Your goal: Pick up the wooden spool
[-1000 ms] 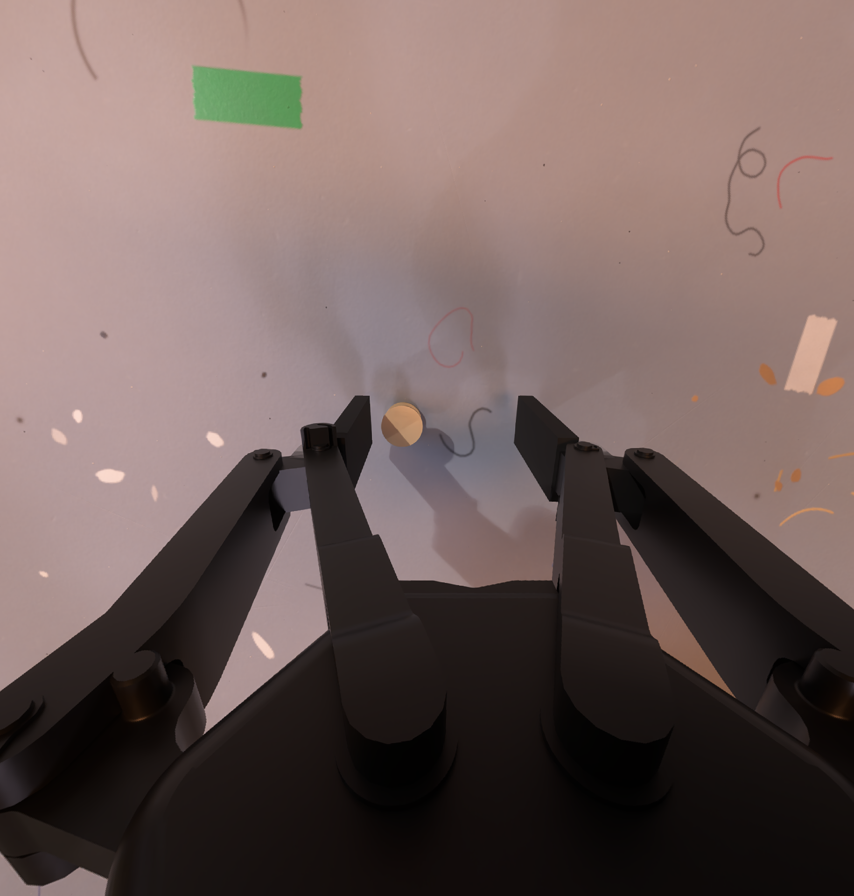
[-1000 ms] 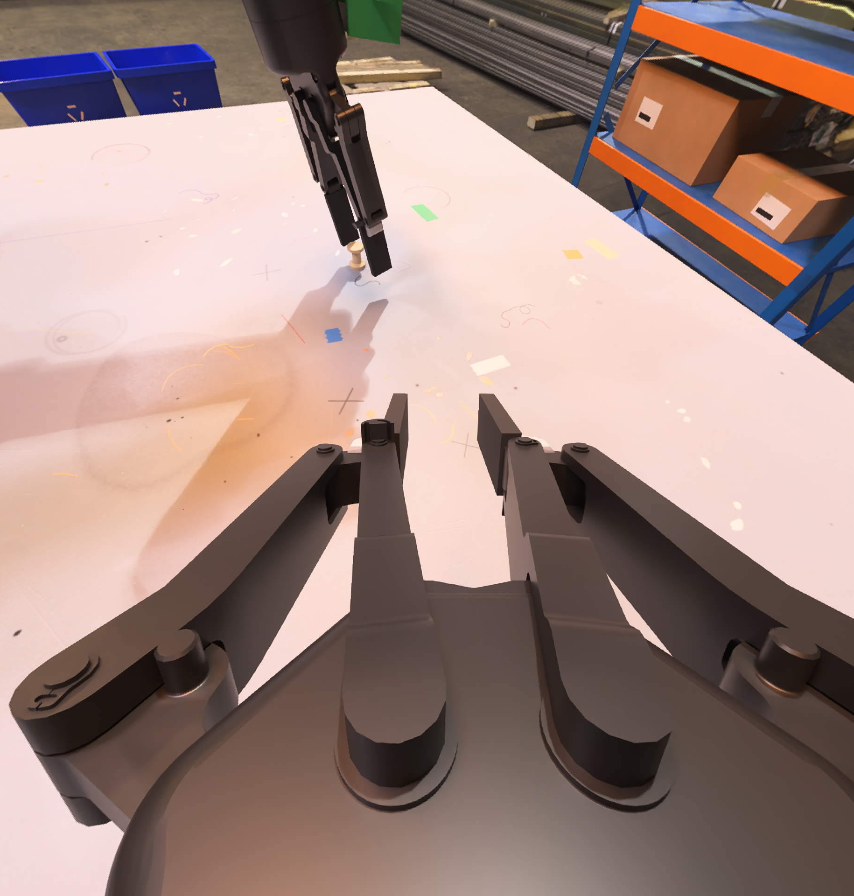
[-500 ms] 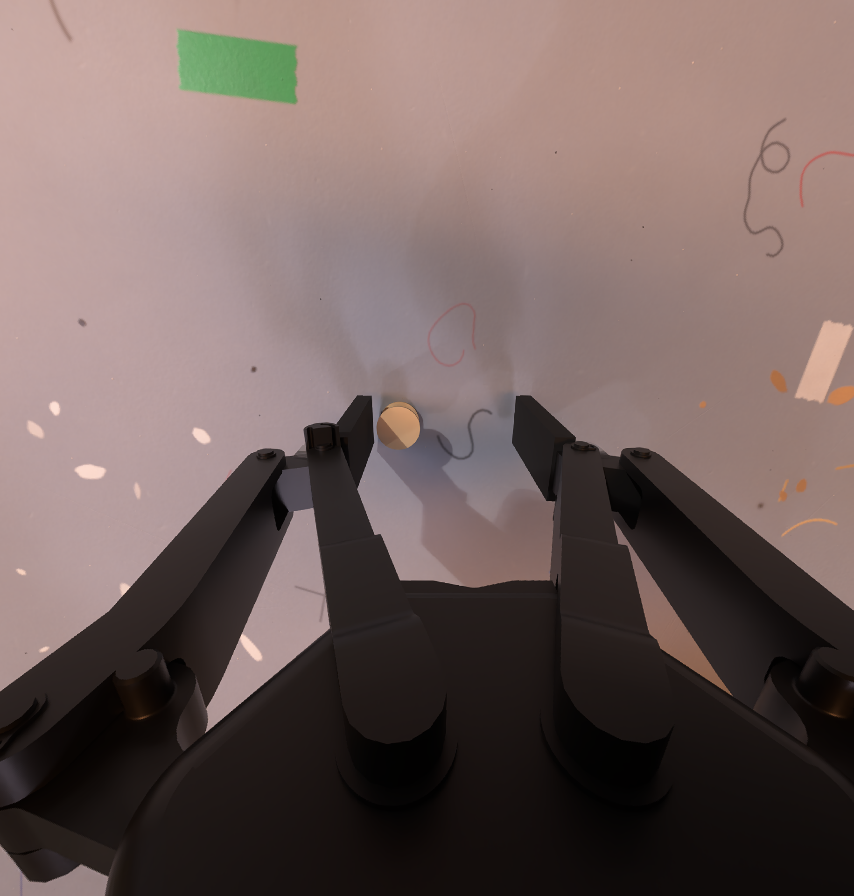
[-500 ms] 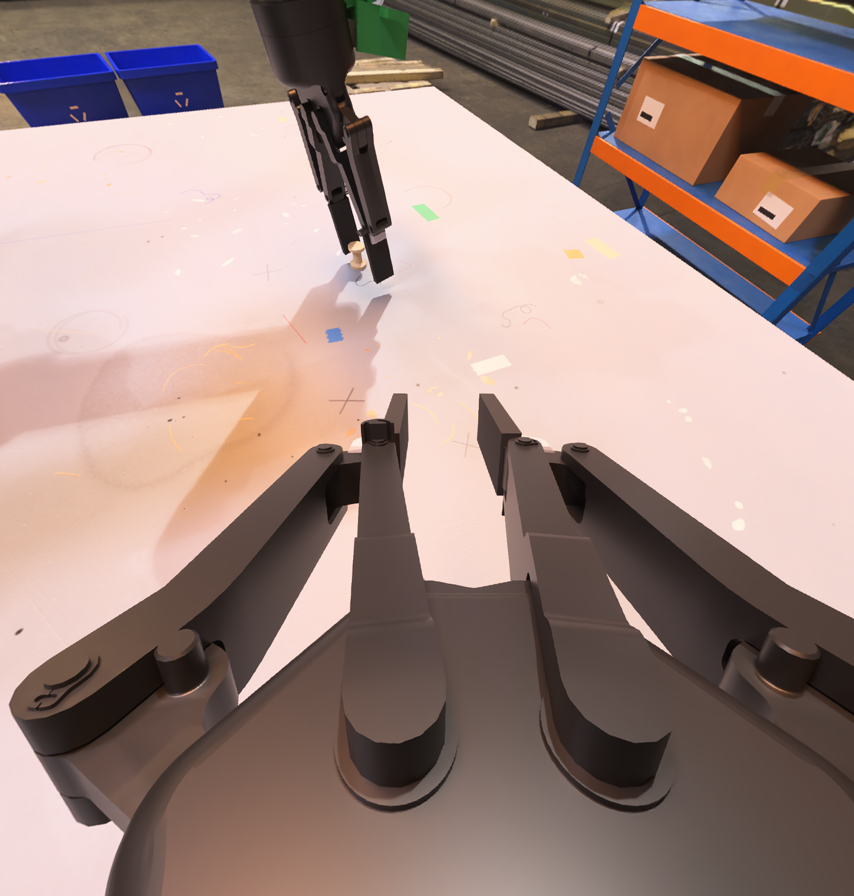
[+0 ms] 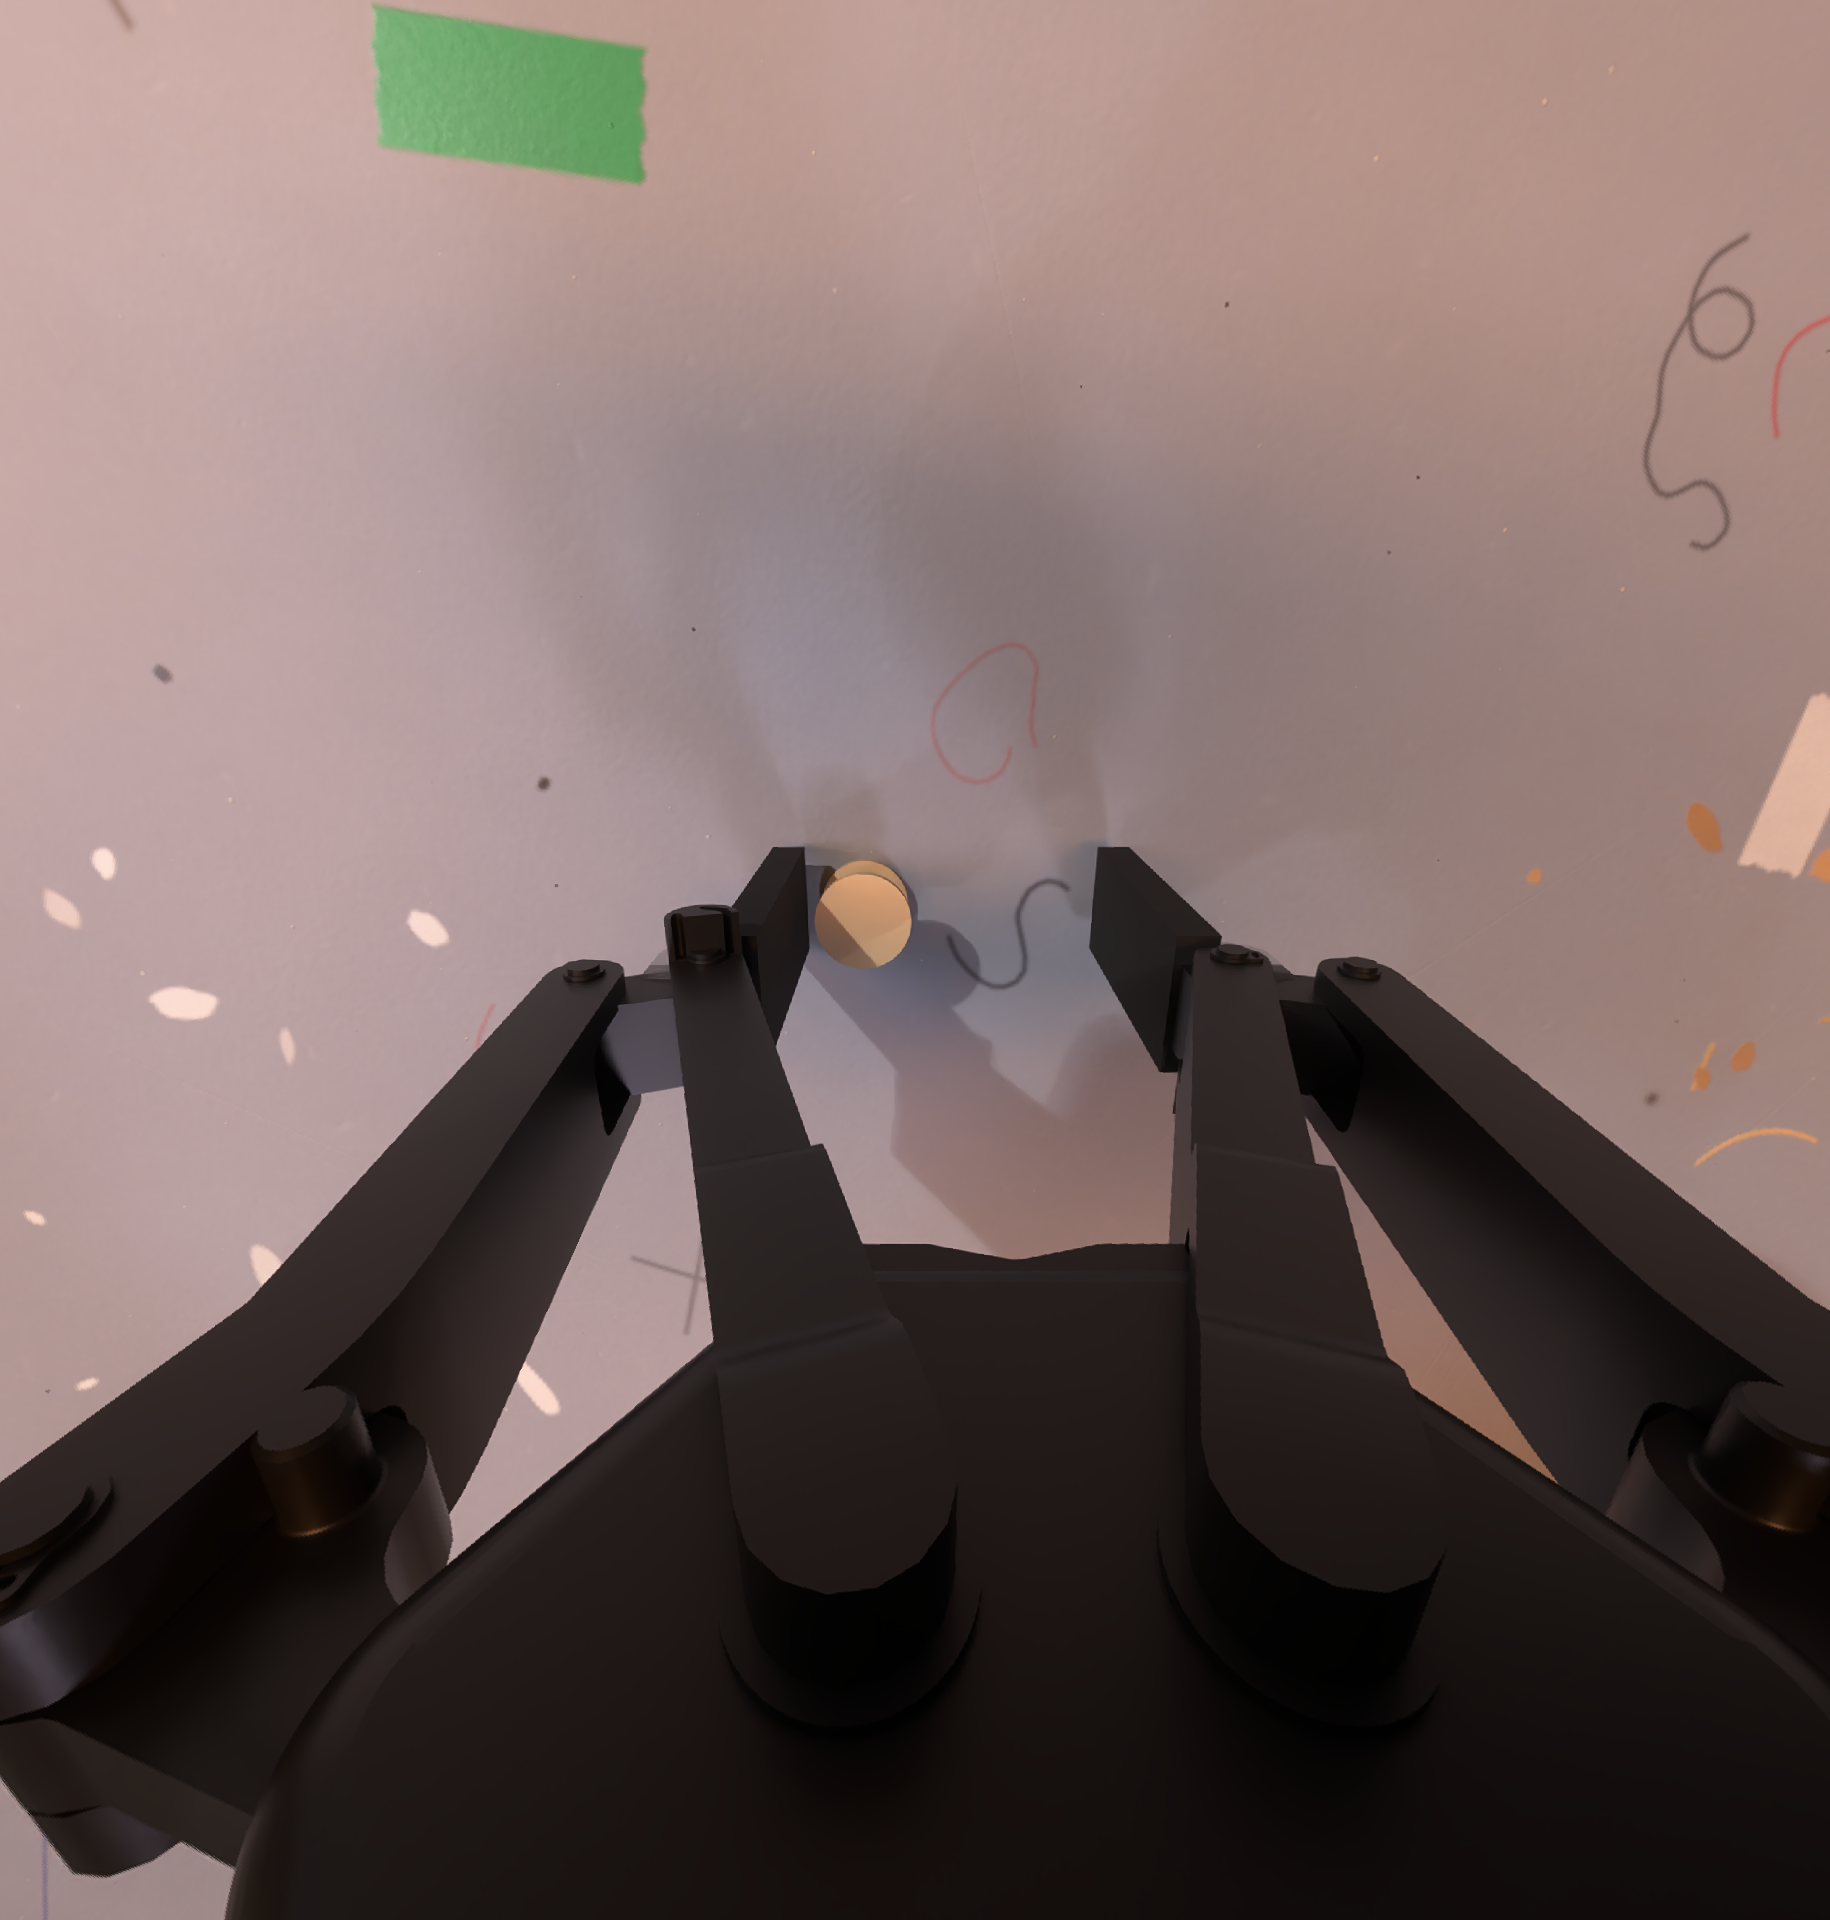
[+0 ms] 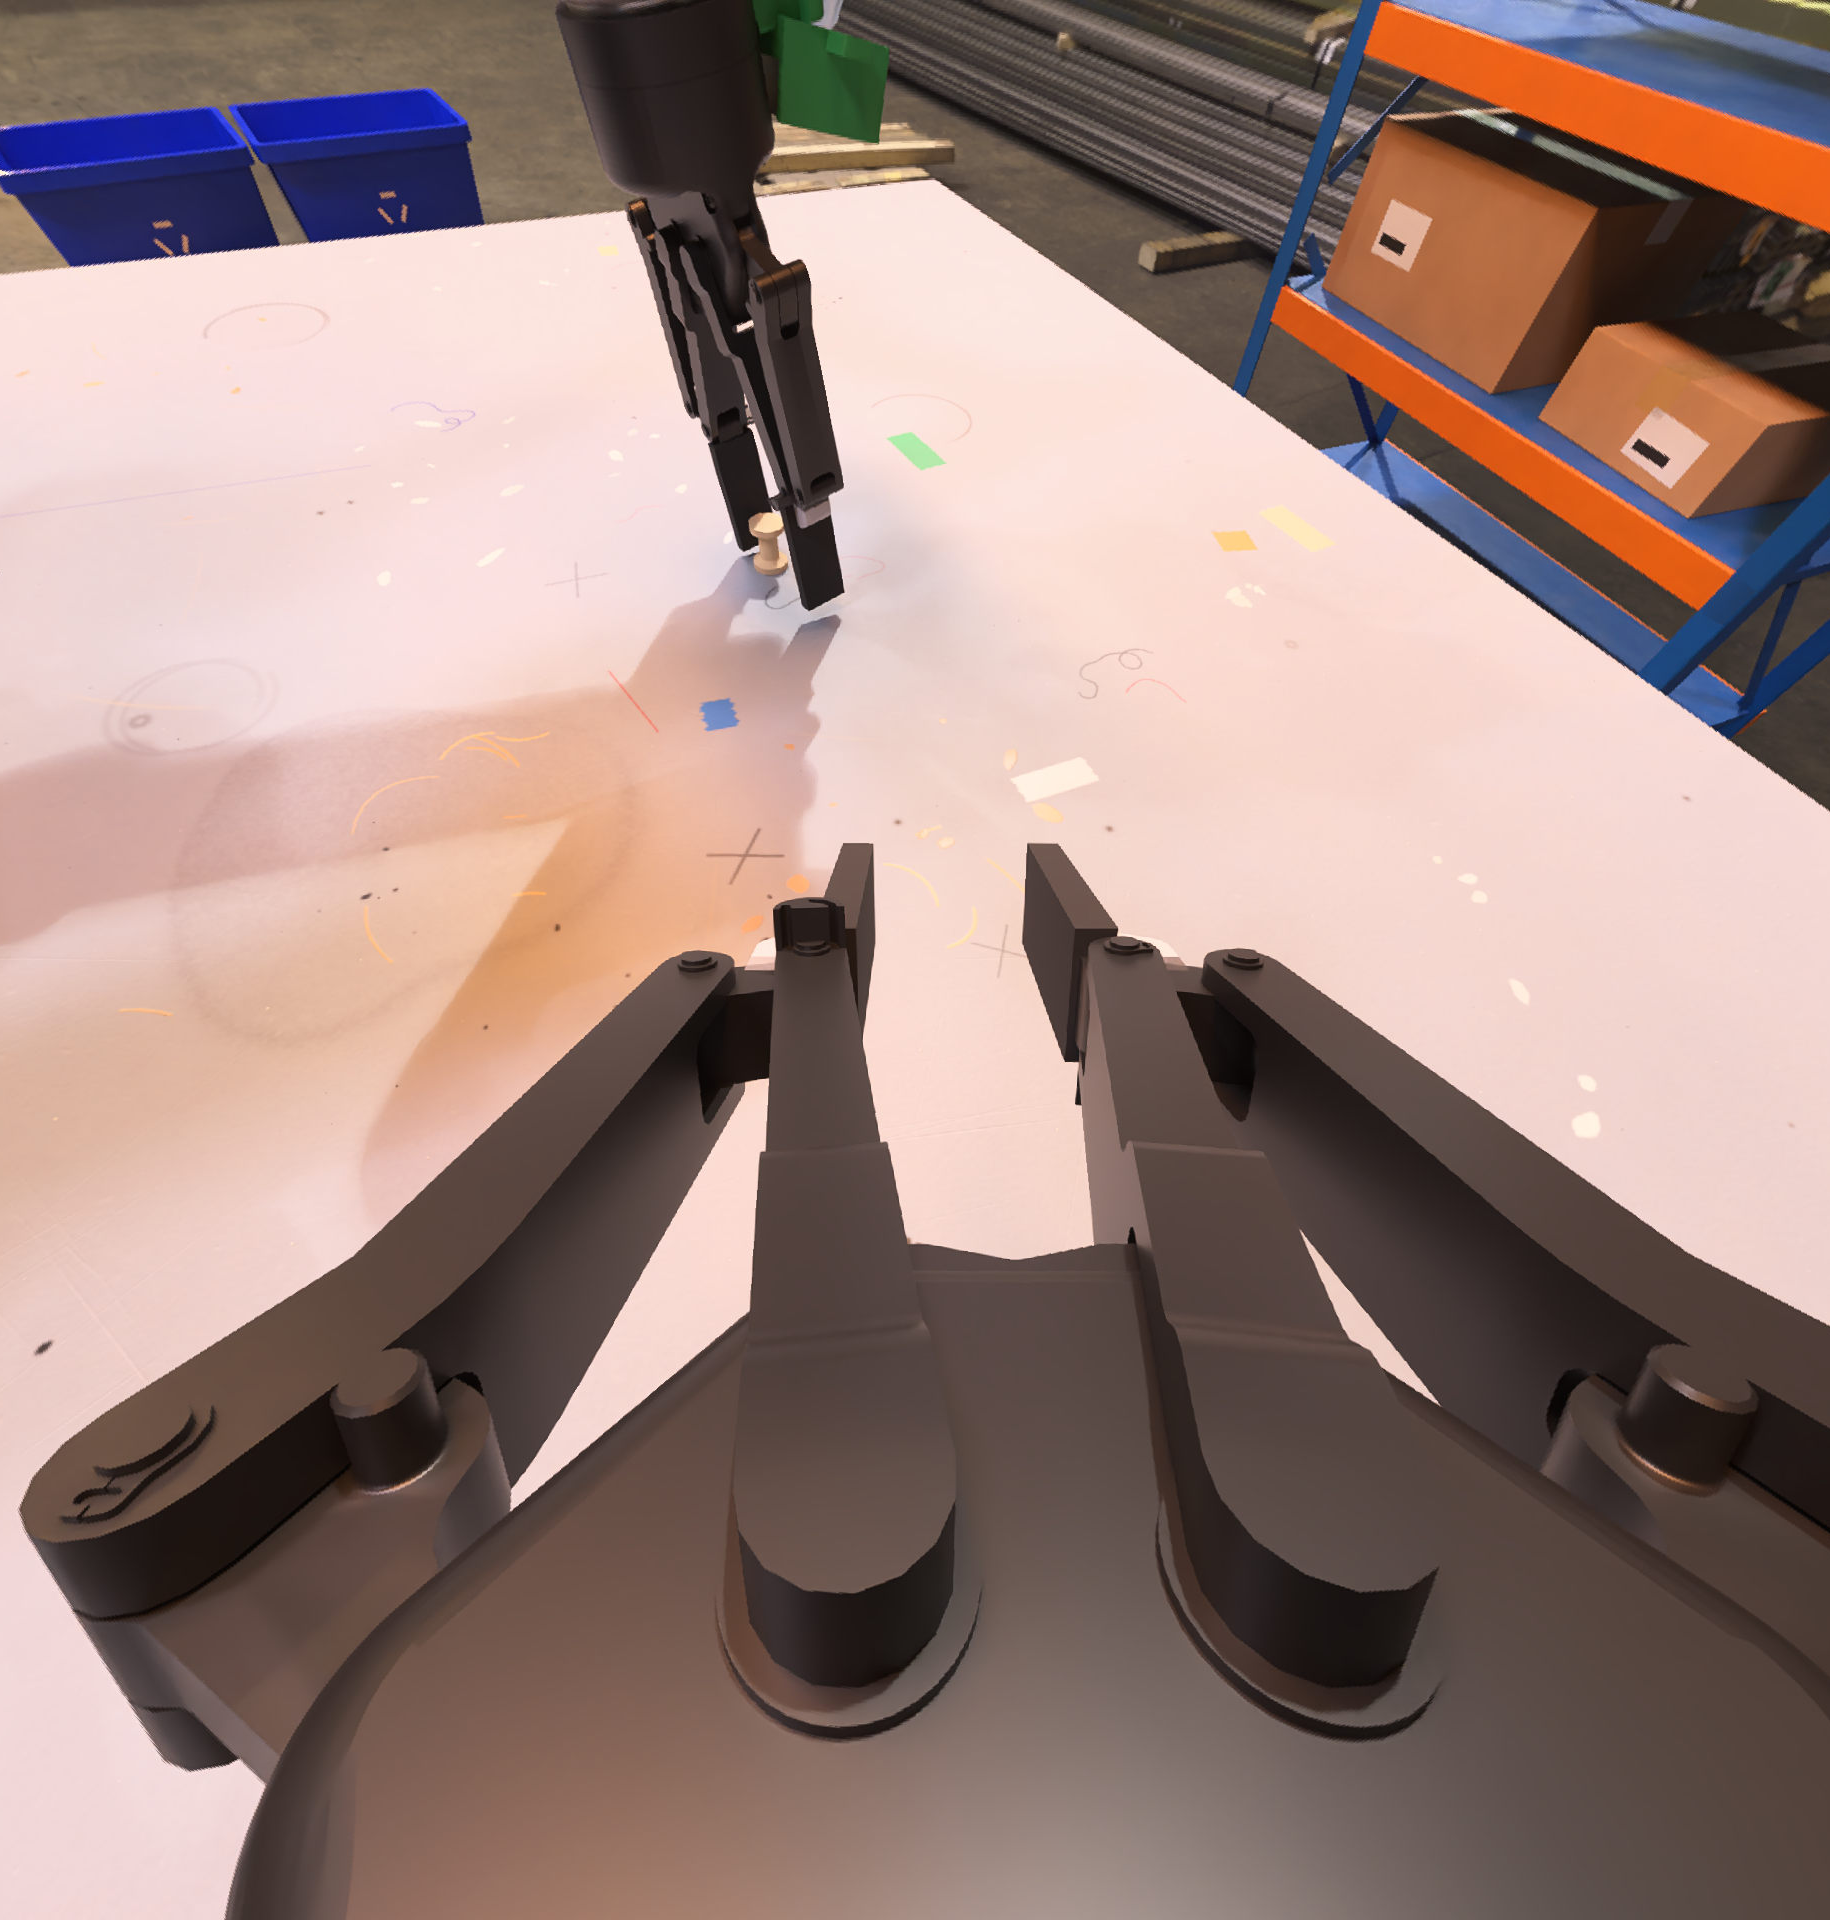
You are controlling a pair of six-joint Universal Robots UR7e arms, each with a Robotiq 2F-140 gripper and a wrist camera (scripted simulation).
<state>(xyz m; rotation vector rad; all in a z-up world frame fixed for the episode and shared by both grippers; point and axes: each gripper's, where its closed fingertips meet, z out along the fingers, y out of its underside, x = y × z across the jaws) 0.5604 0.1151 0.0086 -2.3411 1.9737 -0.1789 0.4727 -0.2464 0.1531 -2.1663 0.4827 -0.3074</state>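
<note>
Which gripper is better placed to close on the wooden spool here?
Left. The left gripper is open around the upright wooden spool, which sits near one finger. The right gripper is open too, but hangs far from it.

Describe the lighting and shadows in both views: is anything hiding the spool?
Left wrist view: a soft dark shadow pools on the table around the open left gripper; the wooden spool stays lit, crossed by a diagonal shadow edge. Right wrist view: warm light, with the arm's long shadow stretching across the table; the spool is small but sharp. Wide-angle bending shows at both frames' edges.
</note>
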